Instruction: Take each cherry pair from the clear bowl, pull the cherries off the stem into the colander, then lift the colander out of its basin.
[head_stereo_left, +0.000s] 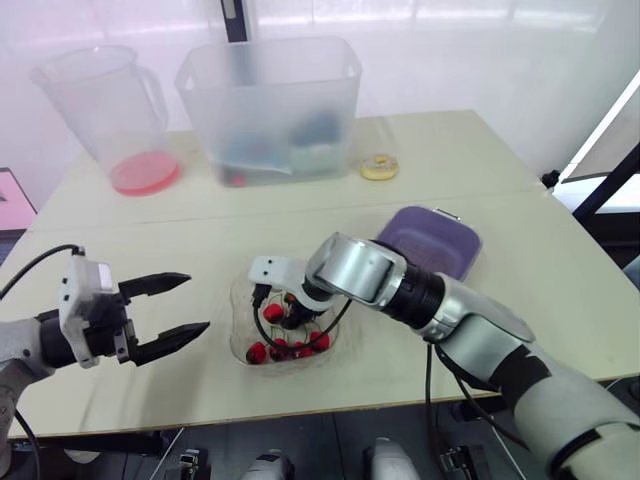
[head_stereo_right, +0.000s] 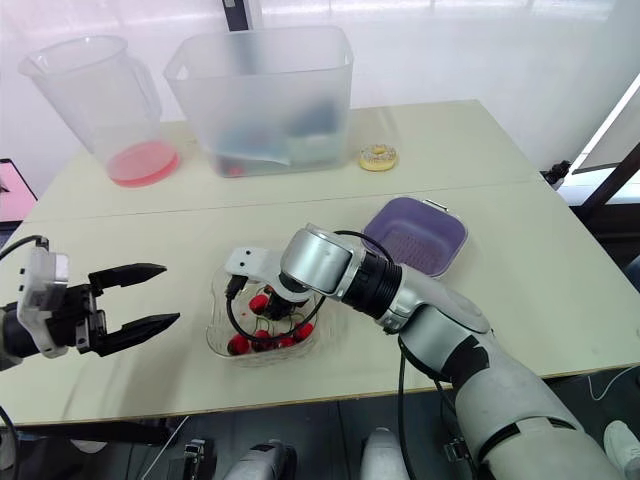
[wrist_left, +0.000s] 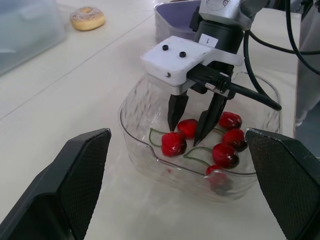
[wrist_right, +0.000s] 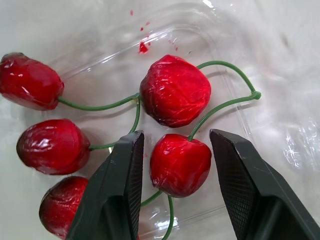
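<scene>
A clear bowl (head_stereo_left: 243, 300) near the table's front edge holds several red cherries joined in pairs by green stems. My right gripper (head_stereo_left: 291, 316) reaches down into it, open. Its fingers straddle one cherry (wrist_right: 180, 162), with a narrow gap on each side. That cherry's stem arcs to a second cherry (wrist_right: 175, 90) just beyond the fingertips. My left gripper (head_stereo_left: 197, 303) hovers open to the left of the bowl, holding nothing. The purple colander (head_stereo_left: 432, 240) sits to the right of the bowl, behind my right arm.
At the back of the table stand a clear pitcher (head_stereo_left: 105, 110) with a pink bottom and a frosted tub (head_stereo_left: 275, 105) holding some items. A small donut (head_stereo_left: 379, 167) lies right of the tub. The bowl sits close to the table's front edge.
</scene>
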